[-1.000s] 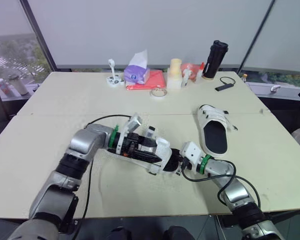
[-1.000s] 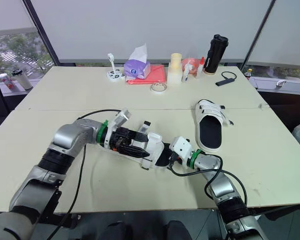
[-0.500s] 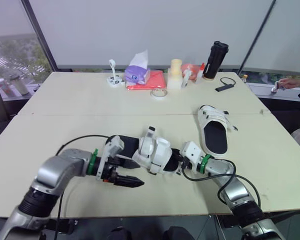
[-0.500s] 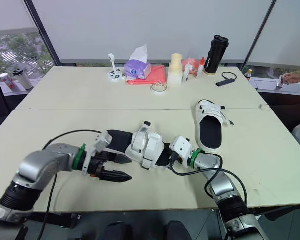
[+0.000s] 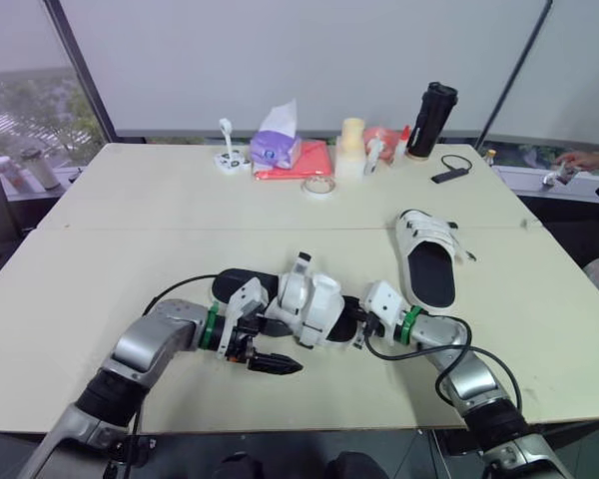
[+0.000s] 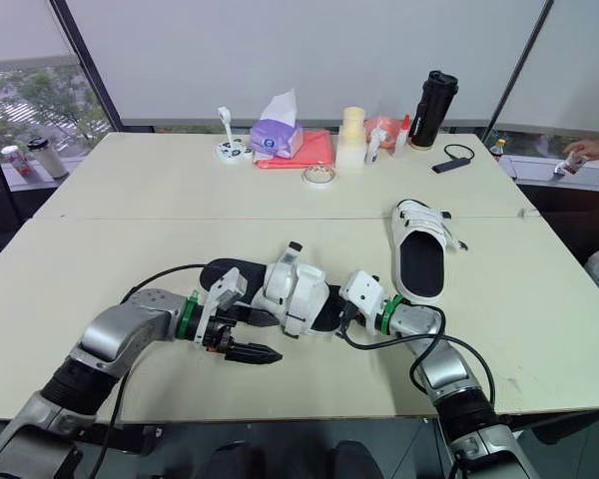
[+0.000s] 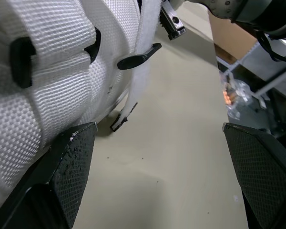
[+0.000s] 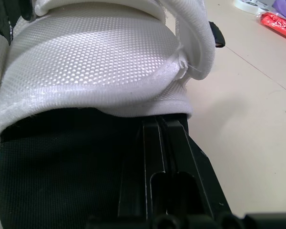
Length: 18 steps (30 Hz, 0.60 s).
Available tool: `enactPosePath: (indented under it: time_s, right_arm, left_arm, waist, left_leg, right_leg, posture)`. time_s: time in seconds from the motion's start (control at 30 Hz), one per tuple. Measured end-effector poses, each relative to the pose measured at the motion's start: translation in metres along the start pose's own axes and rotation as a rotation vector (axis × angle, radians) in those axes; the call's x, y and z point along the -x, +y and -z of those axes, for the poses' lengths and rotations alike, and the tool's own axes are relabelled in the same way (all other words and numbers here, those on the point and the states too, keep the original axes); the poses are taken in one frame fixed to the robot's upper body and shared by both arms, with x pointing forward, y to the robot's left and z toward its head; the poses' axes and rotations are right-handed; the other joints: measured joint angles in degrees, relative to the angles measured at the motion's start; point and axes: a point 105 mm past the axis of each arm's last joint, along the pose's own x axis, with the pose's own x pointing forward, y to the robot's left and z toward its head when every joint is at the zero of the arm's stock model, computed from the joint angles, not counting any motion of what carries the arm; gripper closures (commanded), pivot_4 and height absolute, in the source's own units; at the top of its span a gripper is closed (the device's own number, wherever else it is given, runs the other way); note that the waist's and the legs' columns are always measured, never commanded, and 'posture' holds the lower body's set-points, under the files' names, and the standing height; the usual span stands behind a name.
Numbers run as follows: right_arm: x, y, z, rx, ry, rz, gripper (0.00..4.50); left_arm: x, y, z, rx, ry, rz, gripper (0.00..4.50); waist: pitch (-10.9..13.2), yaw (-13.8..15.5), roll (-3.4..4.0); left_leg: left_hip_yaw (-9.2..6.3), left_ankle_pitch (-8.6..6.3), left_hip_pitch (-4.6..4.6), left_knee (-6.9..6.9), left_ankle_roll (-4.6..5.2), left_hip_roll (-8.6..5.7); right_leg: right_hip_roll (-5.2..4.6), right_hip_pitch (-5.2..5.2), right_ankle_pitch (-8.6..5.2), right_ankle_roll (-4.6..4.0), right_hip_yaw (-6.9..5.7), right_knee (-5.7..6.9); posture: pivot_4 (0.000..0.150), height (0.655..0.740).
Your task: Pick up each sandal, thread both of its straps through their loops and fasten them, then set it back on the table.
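Observation:
A white sandal point(image 5: 304, 304) with a black insole lies near the table's front, heel toward my left, its straps bunched up and one strap end point(image 7: 138, 55) hanging loose. My right gripper point(image 5: 357, 327) is shut on its toe end, fingers point(image 8: 159, 129) lying under the front strap point(image 8: 95, 62). My left gripper point(image 5: 270, 361) is open just in front of the sandal point(image 7: 47, 71), close beside it, with only bare table between its fingers. The second white sandal point(image 5: 429, 261) lies flat to the right, apart from both grippers.
At the table's back stand a tissue box point(image 5: 275, 148), a red pouch point(image 5: 301, 160), a tape roll point(image 5: 316, 186), a cream cup point(image 5: 350, 146), a black bottle point(image 5: 431, 118) and a dark phone point(image 5: 447, 172). A person's hand point(image 5: 579, 160) shows at the far right edge.
My left gripper let go of the sandal, drew back toward the front left, then moved right again beside it. The sandal stays in my right gripper.

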Motion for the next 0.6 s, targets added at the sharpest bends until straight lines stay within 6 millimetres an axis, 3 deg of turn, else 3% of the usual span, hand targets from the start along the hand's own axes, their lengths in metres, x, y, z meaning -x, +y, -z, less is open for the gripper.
enactPosePath:
  time_s: [0.27, 0.37, 0.6]
  right_arm:
    - [0.001, 0.000, 0.000, -0.002, -0.001, 0.009, 4.50]
    - [0.002, 0.000, 0.001, -0.004, -0.001, 0.014, 4.50]
    - [0.001, 0.001, 0.000, -0.002, -0.004, 0.014, 4.50]
  left_arm:
    - [-0.010, 0.000, -0.001, 0.010, 0.021, 0.059, 0.10]
    - [-0.015, 0.001, 0.000, 0.022, 0.017, 0.065, 0.94]
    - [-0.020, 0.003, -0.006, 0.018, 0.005, 0.067, 4.42]
  waist:
    - [0.00, 0.04, 0.00]
    - [0.00, 0.08, 0.00]
    - [0.00, 0.06, 0.00]
  left_leg:
    - [0.00, 0.00, -0.01, 0.01, 0.00, -0.01]
    - [-0.01, 0.00, -0.01, 0.02, 0.00, -0.01]
    - [-0.02, 0.00, -0.04, -0.01, 0.01, -0.01]
  right_leg:
    - [0.02, 0.00, 0.00, 0.00, -0.01, -0.01]
    - [0.04, 0.01, 0.00, 0.00, -0.01, -0.01]
    - [0.10, -0.02, 0.00, 0.01, -0.01, -0.03]
  posture:
    - [0.150, 0.7400]
    - [0.150, 0.7400]
    - [0.150, 0.7400]
